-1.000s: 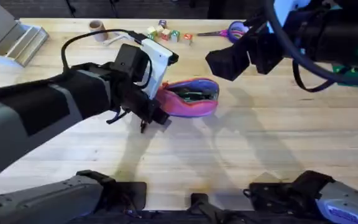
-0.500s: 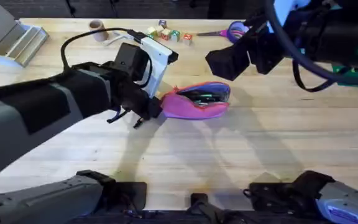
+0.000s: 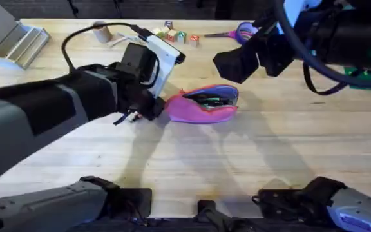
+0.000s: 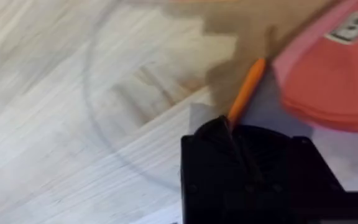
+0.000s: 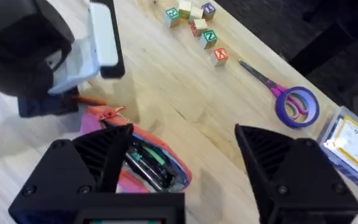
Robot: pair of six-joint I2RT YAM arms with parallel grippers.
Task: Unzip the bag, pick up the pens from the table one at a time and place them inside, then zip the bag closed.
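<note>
The left gripper [image 3: 148,111] sat low at the pink bag's [image 3: 201,107] near end, pinched on an orange pen [image 4: 246,92] whose rear half was swallowed by the fingers. The bag lay mid-table [image 3: 250,161], mouth gaping, dark pens [image 5: 146,158] half-hidden inside. The right gripper [image 5: 176,155] hung above it, fingers spread wide. Bare wood lay open toward the arms' bases; blocks [image 5: 197,22] and scissors [image 5: 288,96] crowded the far edge.

The pink bag [image 3: 203,106] lies flat mid-table [image 3: 250,154], its zipper open, dark and green pens [image 5: 146,160] visible inside. An orange pen [image 4: 246,91] is pinched in the left gripper just beside its end
</note>
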